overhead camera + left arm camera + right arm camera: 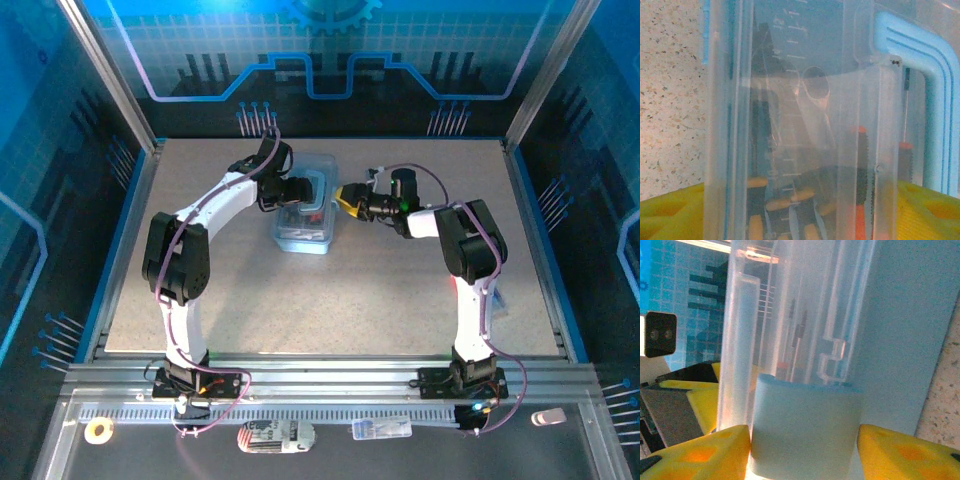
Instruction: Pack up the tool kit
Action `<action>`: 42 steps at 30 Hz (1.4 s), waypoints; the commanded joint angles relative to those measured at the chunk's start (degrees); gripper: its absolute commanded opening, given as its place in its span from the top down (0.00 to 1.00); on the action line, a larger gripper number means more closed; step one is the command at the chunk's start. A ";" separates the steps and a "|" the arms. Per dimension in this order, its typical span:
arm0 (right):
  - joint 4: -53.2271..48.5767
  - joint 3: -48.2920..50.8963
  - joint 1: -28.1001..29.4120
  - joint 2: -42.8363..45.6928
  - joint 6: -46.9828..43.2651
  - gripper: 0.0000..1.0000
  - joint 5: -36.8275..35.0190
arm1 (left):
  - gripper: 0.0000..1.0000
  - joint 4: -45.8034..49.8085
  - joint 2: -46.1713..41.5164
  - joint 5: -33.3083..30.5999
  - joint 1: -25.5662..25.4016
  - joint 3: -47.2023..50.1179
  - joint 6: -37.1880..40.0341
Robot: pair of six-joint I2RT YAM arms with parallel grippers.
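Left fingers [670, 215] clamp box [805, 60] of screwdrivers [860, 170]; right fingers [695, 455] flank blue tab [805, 430], grip unclear.

Translucent pale-blue tool kit [305, 236] mid-table

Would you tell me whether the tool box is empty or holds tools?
Holds tools: orange-handled screwdrivers show through the tool box wall.

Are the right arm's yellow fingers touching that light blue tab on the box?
Cannot tell. In the right wrist view, the yellow fingers of the right gripper flank the light blue tab closely, but neither contact nor a gap shows plainly.
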State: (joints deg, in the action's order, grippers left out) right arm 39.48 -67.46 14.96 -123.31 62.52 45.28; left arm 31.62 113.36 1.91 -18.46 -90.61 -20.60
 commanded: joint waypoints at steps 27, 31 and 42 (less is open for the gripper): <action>0.27 0.36 -0.41 1.84 -1.97 0.29 3.68 | 0.47 7.57 8.69 2.97 -0.97 5.71 0.07; -1.29 0.58 -1.04 2.50 -2.99 0.29 3.65 | 0.47 7.35 8.64 3.06 -0.97 5.95 0.03; 3.34 2.61 -2.24 2.08 0.42 0.33 3.06 | 0.48 6.81 8.82 3.19 -0.92 6.24 -0.14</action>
State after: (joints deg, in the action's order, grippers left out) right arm 38.39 -66.59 14.11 -122.37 60.62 48.07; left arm 31.20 113.23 2.13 -18.44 -90.32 -20.60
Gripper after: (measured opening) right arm 0.676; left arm 0.744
